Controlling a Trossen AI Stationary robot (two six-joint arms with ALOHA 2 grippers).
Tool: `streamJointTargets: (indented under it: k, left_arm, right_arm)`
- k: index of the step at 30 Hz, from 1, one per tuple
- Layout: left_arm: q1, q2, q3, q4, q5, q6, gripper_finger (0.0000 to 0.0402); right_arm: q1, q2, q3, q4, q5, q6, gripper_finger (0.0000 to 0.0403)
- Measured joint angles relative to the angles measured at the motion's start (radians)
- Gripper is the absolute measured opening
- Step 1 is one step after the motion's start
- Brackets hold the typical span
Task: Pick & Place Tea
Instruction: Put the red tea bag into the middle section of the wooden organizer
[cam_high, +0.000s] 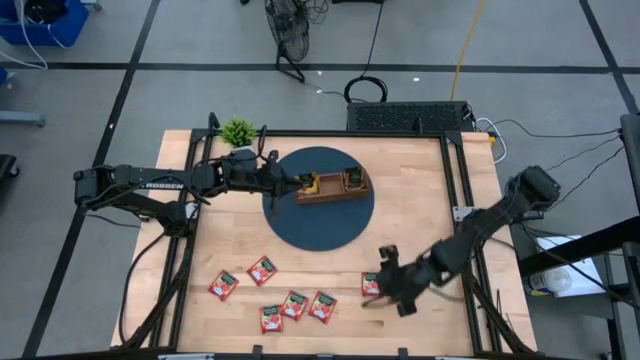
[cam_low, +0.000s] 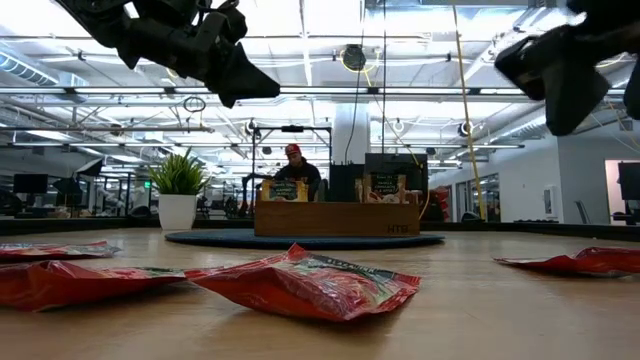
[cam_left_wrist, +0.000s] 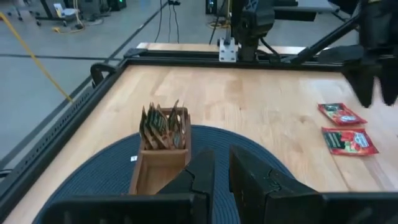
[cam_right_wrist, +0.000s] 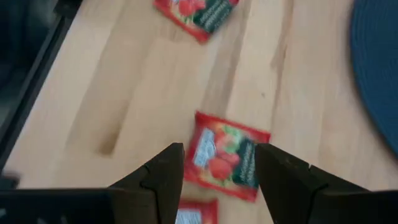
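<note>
Red square tea sachets (cam_high: 262, 270) lie scattered on the pale wooden table (cam_high: 420, 200) along the lower part of the high view, five in a loose cluster at lower left and one more, a red sachet with a green printed label (cam_right_wrist: 225, 155), at lower centre-right. That last one sits right under the right gripper (cam_high: 388, 283), whose two dark fingers (cam_right_wrist: 165, 177) stand wide apart above it, one to each side, nothing held. Whether the tips already touch the table is hard to judge from here.

Up at the middle of the frame, the brown wooden three-compartment tray (cam_high: 332, 186) rests on a round dark blue woven mat (cam_high: 318, 225), with several sachets already standing upright in its compartments. The left gripper (cam_high: 297, 184) hangs just beside the tray's left end, fingers (cam_left_wrist: 199, 177) nearly together with only a narrow slit between them, and empty.

A small green potted plant (cam_high: 237, 131) stands at the table's upper left corner. In the low view a person in a red cap (cam_low: 293, 166) shows in the room behind the tray.
</note>
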Motion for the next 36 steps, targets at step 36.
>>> streamJointTargets:
  k: [36]
  left_arm:
    - [0.0, 0.0, 0.0, 0.005, 0.0, 0.0, 0.0051]
  right_arm:
    - [0.028, 0.365, 0.139, -0.111, 0.056, 0.311, 0.0102]
